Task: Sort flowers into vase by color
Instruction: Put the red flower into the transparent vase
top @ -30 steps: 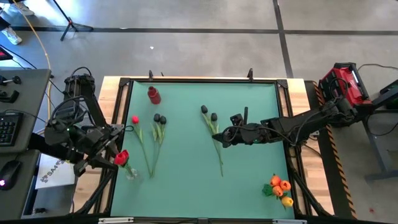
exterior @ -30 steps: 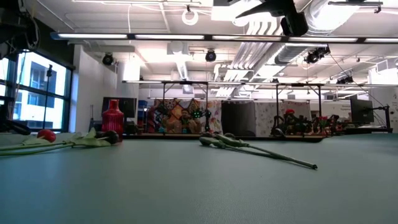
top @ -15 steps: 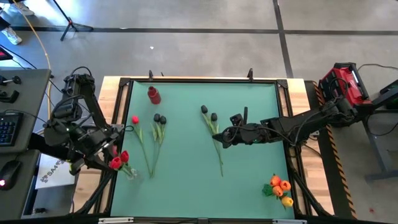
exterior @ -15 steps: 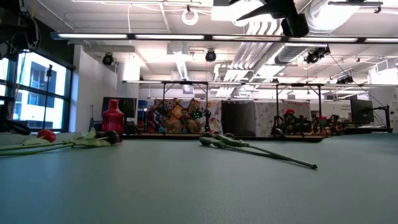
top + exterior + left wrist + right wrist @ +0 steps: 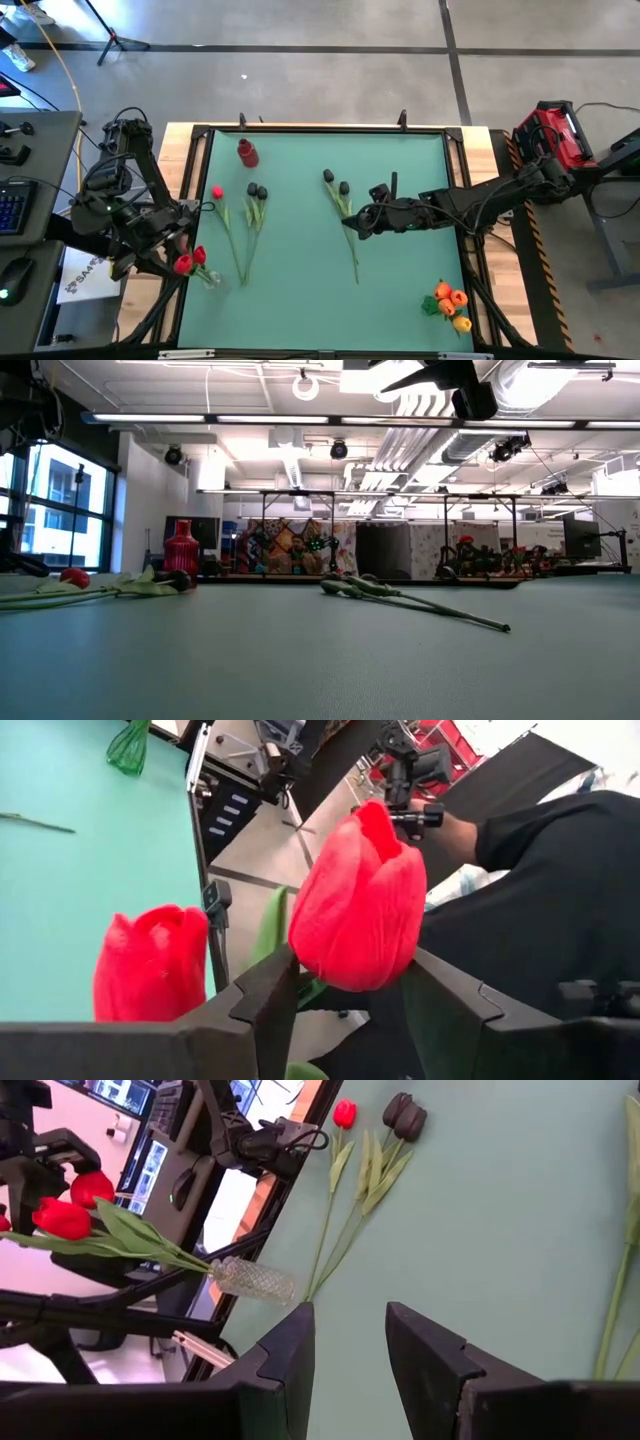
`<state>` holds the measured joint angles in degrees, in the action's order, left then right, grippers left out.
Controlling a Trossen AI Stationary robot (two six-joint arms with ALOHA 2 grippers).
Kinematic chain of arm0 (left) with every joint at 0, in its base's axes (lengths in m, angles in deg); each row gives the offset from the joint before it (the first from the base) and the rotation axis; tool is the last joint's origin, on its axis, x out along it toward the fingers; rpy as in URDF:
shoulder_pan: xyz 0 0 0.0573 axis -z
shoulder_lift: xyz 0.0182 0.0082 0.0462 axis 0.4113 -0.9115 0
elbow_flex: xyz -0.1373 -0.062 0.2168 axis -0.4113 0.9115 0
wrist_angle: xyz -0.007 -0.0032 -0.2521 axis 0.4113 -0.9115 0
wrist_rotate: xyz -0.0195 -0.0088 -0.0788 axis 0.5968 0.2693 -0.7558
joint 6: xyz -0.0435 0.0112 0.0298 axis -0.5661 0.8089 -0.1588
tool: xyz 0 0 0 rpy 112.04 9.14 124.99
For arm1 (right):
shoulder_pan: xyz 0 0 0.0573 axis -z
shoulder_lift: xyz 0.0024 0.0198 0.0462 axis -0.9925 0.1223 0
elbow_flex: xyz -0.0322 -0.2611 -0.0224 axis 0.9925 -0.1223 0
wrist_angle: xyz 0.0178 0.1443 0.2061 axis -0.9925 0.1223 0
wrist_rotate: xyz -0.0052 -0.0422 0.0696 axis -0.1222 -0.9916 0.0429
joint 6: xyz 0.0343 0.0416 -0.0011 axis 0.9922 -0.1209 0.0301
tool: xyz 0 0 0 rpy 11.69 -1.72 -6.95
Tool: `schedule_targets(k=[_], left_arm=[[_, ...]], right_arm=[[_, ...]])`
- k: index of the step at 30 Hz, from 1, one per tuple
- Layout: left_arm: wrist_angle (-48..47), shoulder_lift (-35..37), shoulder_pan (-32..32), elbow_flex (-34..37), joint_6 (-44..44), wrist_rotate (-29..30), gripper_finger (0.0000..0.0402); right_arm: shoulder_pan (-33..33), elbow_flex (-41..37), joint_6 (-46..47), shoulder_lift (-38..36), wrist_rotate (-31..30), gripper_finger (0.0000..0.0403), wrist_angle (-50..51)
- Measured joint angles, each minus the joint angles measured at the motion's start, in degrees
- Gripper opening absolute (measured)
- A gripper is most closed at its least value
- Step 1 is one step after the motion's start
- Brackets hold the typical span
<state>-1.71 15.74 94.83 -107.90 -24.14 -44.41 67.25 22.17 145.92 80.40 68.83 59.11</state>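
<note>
Nearest, by the table's [image 5: 300,310] near right corner, stands a green glass vase with orange and yellow tulips [image 5: 450,302] in it. At the near left edge stands a small glass vase [image 5: 212,279] with two red tulips in it, their heads leaning out to the left past the table's edge. The left gripper [image 5: 178,258] is at those heads. Its fingers [image 5: 270,990] stand apart, open, on either side of one red tulip head [image 5: 365,900], and a gap shows on one side. The second red head [image 5: 150,965] is just beside it, outside the fingers.

Farther in, near the middle of the table, the right gripper [image 5: 362,221] hangs well above the mat, over the stems of a pair of black tulips [image 5: 335,181]. Its fingers are open with nothing between them.

To the left of that pair lie another pair of black tulips [image 5: 257,190] and, beside them, a single red tulip [image 5: 217,192]. All are flat on the mat, heads pointing to the far side.

Farthest, at the far left, a red vase [image 5: 247,152] stands upright.
</note>
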Motion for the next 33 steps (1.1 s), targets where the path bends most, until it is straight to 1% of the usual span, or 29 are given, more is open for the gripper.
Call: schedule_targets(k=[3, 7, 15, 17, 19, 22, 24, 28, 33], left_arm=[[0.1, 0.0, 0.0, 0.0, -1.9, -1.2, 0.0167], [0.1, 0.6, 0.0, 0.0, -4.8, -3.2, 0.0170], [0.5, 0.9, 0.0, -0.1, -6.9, -9.4, 0.0170], [0.5, 0.8, 0.0, -0.1, -6.4, -9.2, 0.0170], [0.5, 0.8, 0.0, -0.1, -3.4, -6.9, 0.0171], [0.8, 0.9, 0.0, -0.1, 1.8, -1.1, 0.0177], [1.9, 0.5, 0.0, -0.1, 5.9, 0.4, 0.0183], [3.9, -0.6, 0.0, -0.1, 12.6, 0.4, 0.0197], [3.4, -2.2, 0.0, -0.1, 18.6, -3.0, 0.0205]], right_arm=[[0.0, 0.0, -0.8, 0.0, 0.5, 0.0114, 0.0], [0.0, 0.0, -1.1, 0.0, 0.6, 0.0114, 0.0], [0.0, 0.0, -1.6, 0.0, 1.3, 0.0114, 0.0], [0.0, 0.0, -2.0, 0.0, 1.5, 0.0114, 0.0], [0.0, 0.0, -2.3, 0.0, 1.5, 0.0114, 0.0], [0.0, 0.0, -3.1, 0.0, 1.5, 0.0114, 0.0], [0.0, 0.0, -4.1, 0.0, 1.5, 0.0114, 0.0], [0.0, 0.0, -7.5, 0.0, 1.5, 0.0114, 0.1], [0.0, 0.0, -11.5, 0.0, 1.5, 0.0114, 0.5]])
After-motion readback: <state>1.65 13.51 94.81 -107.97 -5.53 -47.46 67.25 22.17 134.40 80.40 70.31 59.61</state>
